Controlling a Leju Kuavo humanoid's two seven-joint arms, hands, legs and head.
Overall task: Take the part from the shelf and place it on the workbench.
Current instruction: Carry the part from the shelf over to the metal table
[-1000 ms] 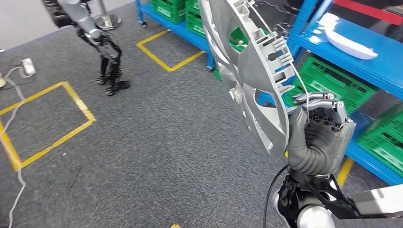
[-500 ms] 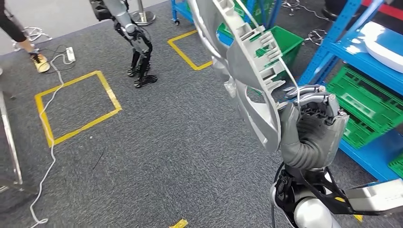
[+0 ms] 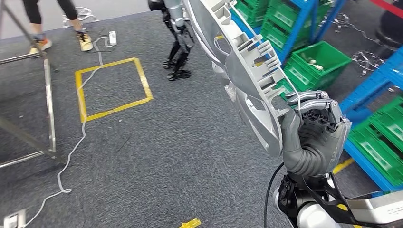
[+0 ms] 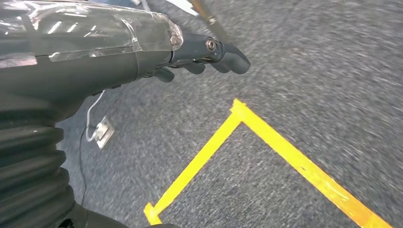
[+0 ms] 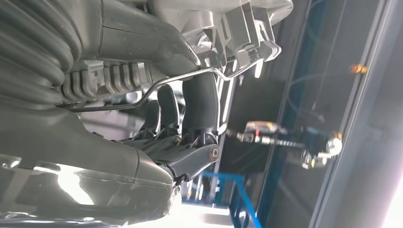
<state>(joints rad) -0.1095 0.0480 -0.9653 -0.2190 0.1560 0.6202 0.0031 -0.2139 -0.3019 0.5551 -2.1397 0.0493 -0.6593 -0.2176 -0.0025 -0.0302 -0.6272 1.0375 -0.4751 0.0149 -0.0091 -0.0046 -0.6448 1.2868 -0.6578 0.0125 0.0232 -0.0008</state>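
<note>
Here, at the right of the head frame, the right hand (image 3: 316, 140) grips the lower edge of the large silver part (image 3: 242, 71), fingers curled around its rim and wire, holding it tilted up toward the top centre. Behind it, green crates (image 3: 319, 59) sit on blue shelving (image 3: 368, 90) at the upper right. In the left wrist view, the left hand (image 4: 199, 50) hangs over grey carpet (image 4: 309, 71) and yellow tape (image 4: 266, 137), its fingers nearly straight, holding nothing.
</note>
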